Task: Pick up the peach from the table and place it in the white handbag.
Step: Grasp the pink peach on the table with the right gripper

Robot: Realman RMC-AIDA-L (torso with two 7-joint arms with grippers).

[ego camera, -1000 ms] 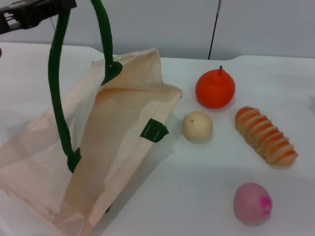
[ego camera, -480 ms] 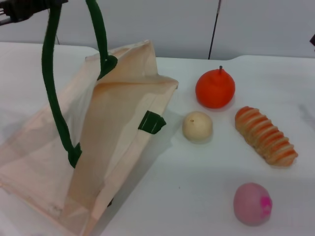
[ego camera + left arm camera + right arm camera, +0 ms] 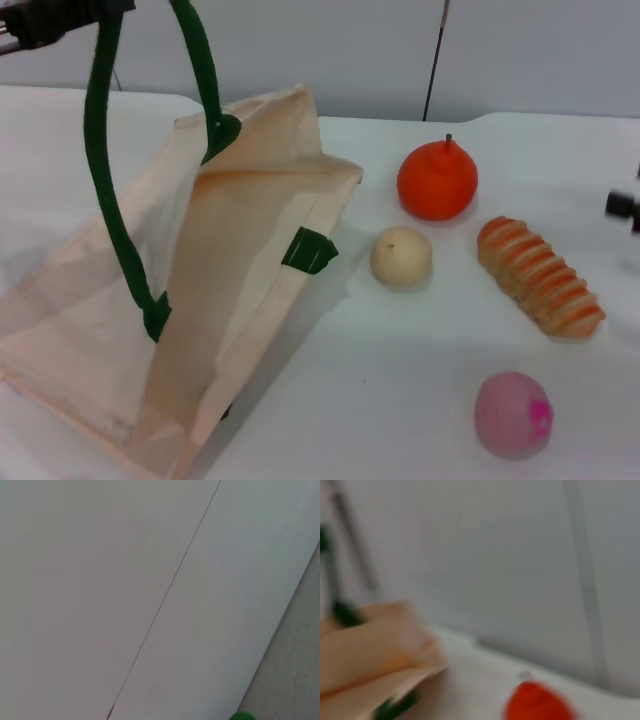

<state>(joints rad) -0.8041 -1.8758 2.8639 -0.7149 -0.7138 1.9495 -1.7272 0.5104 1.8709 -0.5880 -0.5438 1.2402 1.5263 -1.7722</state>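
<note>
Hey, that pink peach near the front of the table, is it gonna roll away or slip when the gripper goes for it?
The peach looks round with no flat side, so a nudge would probably roll it across the smooth table. Nothing sits beside it to stop it. Its surface looks matte, so it probably won't slip much. The right gripper is only at the table's edge, not touching it.

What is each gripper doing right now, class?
Left gripper: shut on the green handbag handle, holding it up.
Right gripper: barely in view; open, moving in over the table.

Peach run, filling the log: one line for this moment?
left gripper: up, at green handbag handle | right gripper: table edge | peach: on table, untouched
</note>
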